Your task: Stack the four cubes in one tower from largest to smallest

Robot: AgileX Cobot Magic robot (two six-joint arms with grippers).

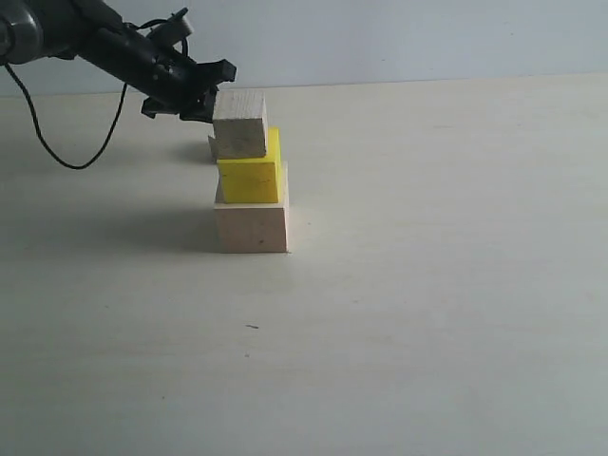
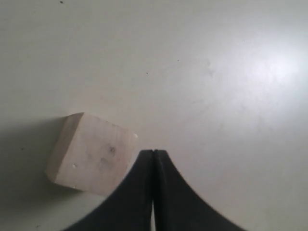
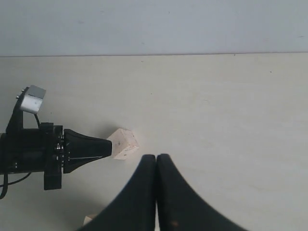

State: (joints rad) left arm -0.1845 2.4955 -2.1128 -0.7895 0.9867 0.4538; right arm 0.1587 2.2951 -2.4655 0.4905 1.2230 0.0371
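**Three cubes up, the smallest waiting behind the tower**

The table [image 1: 456, 285] bears everything, its pale top bare around the work; the tower [image 1: 249, 173] stands left of centre in the exterior view, three blocks high.

The left gripper [image 2: 154, 153] reaches in low from the left, behind the tower; its jaws are pressed together with no gap and nothing between them. The right gripper [image 3: 156, 158] is likewise closed and empty; it does not appear in the exterior view, and it seems parked well clear to leave the left arm room.

The largest cube [image 1: 252, 228], pale wood, sits flat on the table as the base, the broadest footing for what goes above. The yellow cube [image 1: 251, 180] rests on it, squarely enough, near the base's centre. The third cube [image 1: 239, 122], pale wood, sits on the yellow one, shifted a little to the left; that offset narrows the seat for the last block.

The smallest cube [image 2: 91, 154] lies on the table behind the tower, turned at an angle to the left gripper; the closed fingertips sit just beside one of its faces, perhaps touching it, which I cannot tell. With the jaws closed no grasp is possible; my guess is a nudge to square it up. It is the one block left to place.
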